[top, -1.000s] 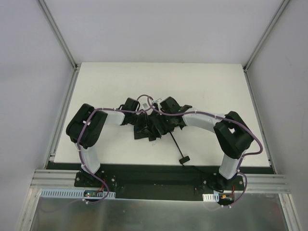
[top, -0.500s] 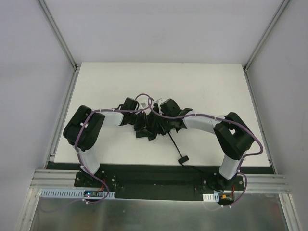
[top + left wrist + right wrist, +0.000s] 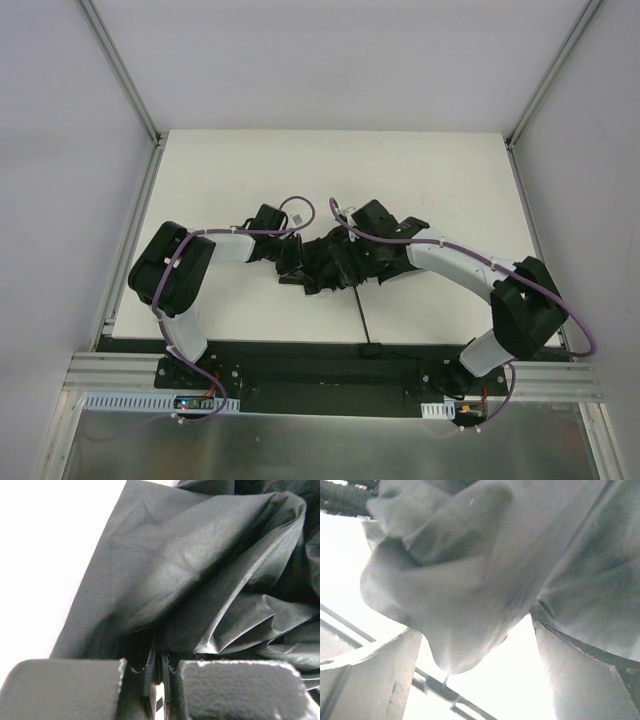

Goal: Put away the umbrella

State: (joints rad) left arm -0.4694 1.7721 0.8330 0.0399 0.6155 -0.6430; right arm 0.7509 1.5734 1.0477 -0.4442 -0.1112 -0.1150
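Grey walls (image 3: 350, 60) and metal posts (image 3: 118, 68) close in a white table (image 3: 430, 170). On it the black umbrella (image 3: 322, 262) lies bunched near the middle between both arms, its thin shaft (image 3: 362, 315) reaching to the near edge. The left gripper (image 3: 150, 669) pinches a fold of the fabric (image 3: 190, 570), while the right gripper (image 3: 475, 630) is spread wide, fabric bulging between its fingers (image 3: 375, 680).

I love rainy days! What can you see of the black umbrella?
The umbrella is black, its thin, slightly shiny fabric crumpled into folds, lying on the white table. A thin dark shaft sticks out toward the near edge. The left gripper pinches its fabric; the right gripper stands open around a hanging fold.
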